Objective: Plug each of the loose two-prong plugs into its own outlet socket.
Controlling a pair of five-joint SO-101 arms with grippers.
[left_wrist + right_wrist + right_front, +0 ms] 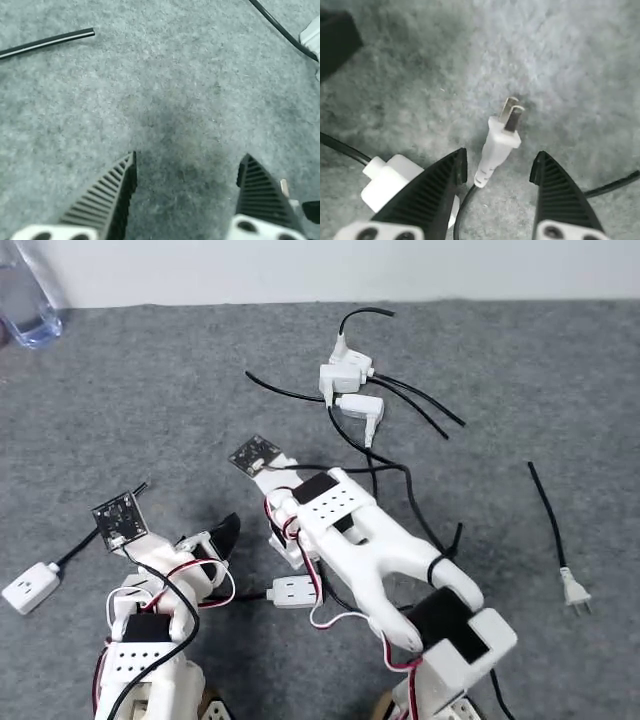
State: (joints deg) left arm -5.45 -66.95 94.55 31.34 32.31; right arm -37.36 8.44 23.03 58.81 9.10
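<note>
A white two-prong plug (502, 137) lies flat on the grey carpet, prongs pointing away from the wrist camera. My right gripper (501, 152) is open, with one finger on each side of the plug's body and neither touching it. A white outlet socket (390, 180) on a black cord lies just beside one finger; from above this socket (293, 592) sits by the right arm. My left gripper (189, 156) is open over bare carpet, low at the front left (220, 538). Another loose plug (575, 592) lies at the far right.
At the back, three white socket blocks each have a plug in them, close together among black cords. Another socket (30, 587) lies at the left edge. A clear bottle (28, 300) stands in the back left corner.
</note>
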